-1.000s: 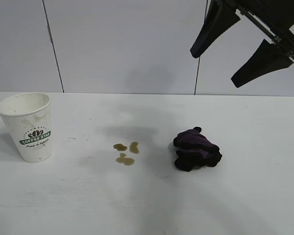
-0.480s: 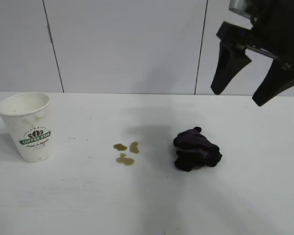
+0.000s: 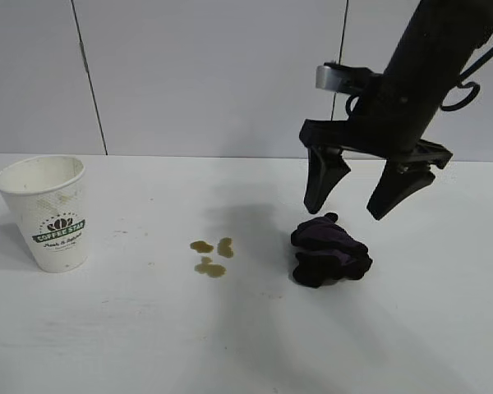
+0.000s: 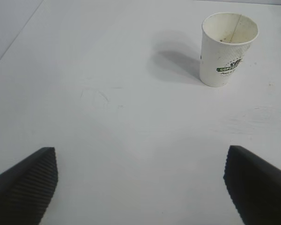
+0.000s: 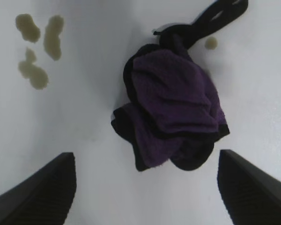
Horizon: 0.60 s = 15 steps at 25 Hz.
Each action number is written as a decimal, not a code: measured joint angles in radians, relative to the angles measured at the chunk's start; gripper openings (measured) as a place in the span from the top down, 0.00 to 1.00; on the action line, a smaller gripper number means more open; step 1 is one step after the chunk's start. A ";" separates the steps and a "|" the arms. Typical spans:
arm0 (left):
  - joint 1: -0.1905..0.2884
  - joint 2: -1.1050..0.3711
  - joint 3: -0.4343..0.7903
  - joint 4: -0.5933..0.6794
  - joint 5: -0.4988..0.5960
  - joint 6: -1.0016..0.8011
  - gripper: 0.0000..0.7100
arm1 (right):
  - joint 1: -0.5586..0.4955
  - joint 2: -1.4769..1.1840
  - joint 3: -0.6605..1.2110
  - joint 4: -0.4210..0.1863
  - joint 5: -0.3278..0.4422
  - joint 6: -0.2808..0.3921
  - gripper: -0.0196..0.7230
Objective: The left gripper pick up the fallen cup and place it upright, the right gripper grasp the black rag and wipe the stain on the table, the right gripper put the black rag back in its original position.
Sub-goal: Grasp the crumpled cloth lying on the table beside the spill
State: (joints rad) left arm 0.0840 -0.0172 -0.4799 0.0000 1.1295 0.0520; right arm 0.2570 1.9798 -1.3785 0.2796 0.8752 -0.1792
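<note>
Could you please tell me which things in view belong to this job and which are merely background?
Part of the job:
- cup, upright
- black rag
- stain
- table
- right gripper, open above the rag
- left gripper, open, back from the cup

Just background:
- grey panelled wall

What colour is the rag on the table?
The rag is purple with black edges and folds; the right wrist view shows it best.

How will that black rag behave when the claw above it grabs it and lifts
The black rag is a bunched, folded lump of cloth, so it will probably squash between the fingers and sag when lifted. A thin strip trails from it and may dangle. It looks light, so the open right gripper may drag it sideways.
</note>
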 joint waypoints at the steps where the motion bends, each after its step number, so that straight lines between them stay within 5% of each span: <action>1: 0.000 0.000 0.000 0.000 0.000 -0.001 0.02 | 0.000 0.014 0.000 -0.007 -0.005 0.002 0.21; 15: 0.000 0.000 0.000 0.000 0.000 -0.002 0.02 | 0.000 0.116 0.000 -0.030 -0.088 0.013 0.21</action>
State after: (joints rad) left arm 0.0840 -0.0172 -0.4799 0.0000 1.1295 0.0502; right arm 0.2570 2.0959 -1.3785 0.2496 0.7872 -0.1661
